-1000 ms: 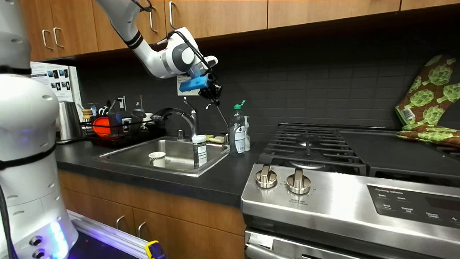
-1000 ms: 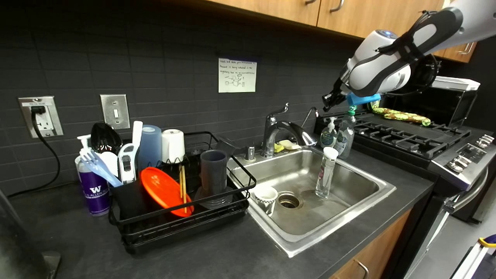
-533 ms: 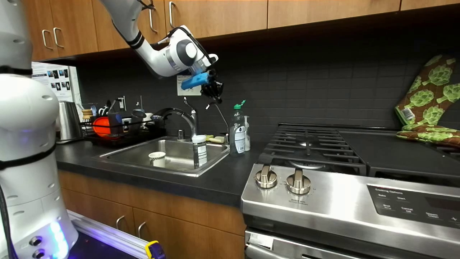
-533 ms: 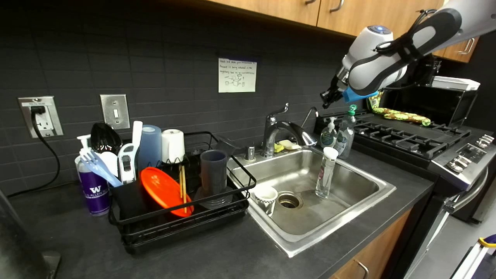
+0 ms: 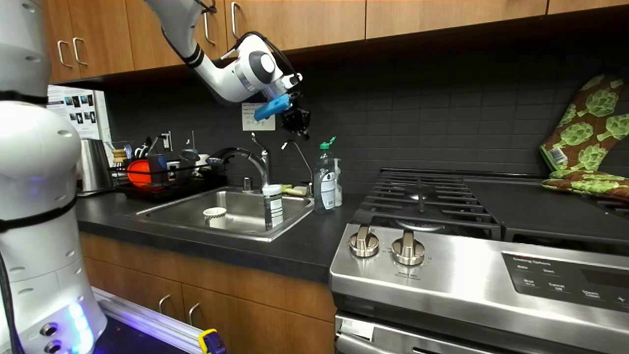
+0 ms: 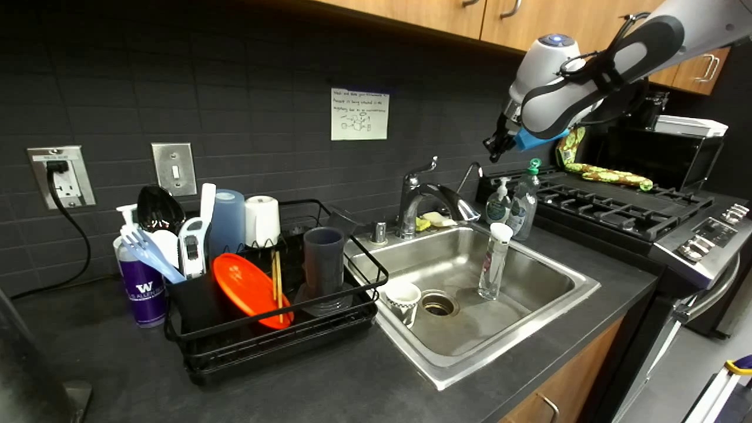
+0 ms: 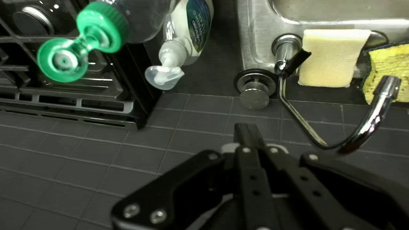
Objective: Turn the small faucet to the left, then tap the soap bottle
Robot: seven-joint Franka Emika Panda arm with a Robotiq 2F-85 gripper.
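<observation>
Claw (image 7: 246,127), closed, has been raised from small faucet (image 7: 366,125) below; soap bottle (image 5: 324,181) is presumably to be tapped next.

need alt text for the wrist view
A shut black claw fills the bottom centre, with the slim gooseneck faucet beyond it to the right. At upper left are a green-capped soap bottle, flipped open, and a pump bottle.

In the wrist view we've the soap bottle (image 7: 107,27) cut off up top, the pincer (image 7: 246,134) down below; in an exterior view, the tap (image 6: 436,191) covers the small faucet (image 6: 467,174) at the foot, and we can't fully read the note (image 6: 359,114)!
</observation>
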